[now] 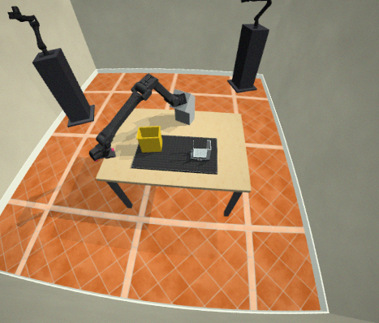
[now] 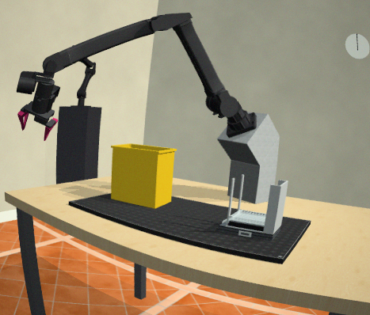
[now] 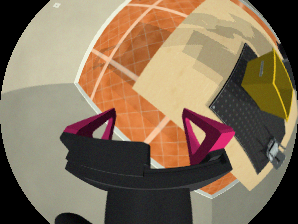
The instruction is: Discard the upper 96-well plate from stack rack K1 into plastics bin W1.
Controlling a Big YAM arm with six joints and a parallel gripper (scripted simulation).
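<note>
tool spread wide, off the tabletop's edge

from the top i see tiled floor (image 1: 177, 260) all round the tabletop (image 1: 234, 170); the exterior view alone shows plates (image 2: 248, 217) low in rack k1 (image 2: 276, 206). bin w1 (image 2: 141, 176) stands upright on the black mat (image 2: 196, 225), well apart from k1. my tool (image 2: 36, 123) hangs beyond the edge, holding nothing.

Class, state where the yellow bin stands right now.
In the exterior view the yellow bin stands upright at the left end of the black mat, apart from the rack at the right end.
</note>
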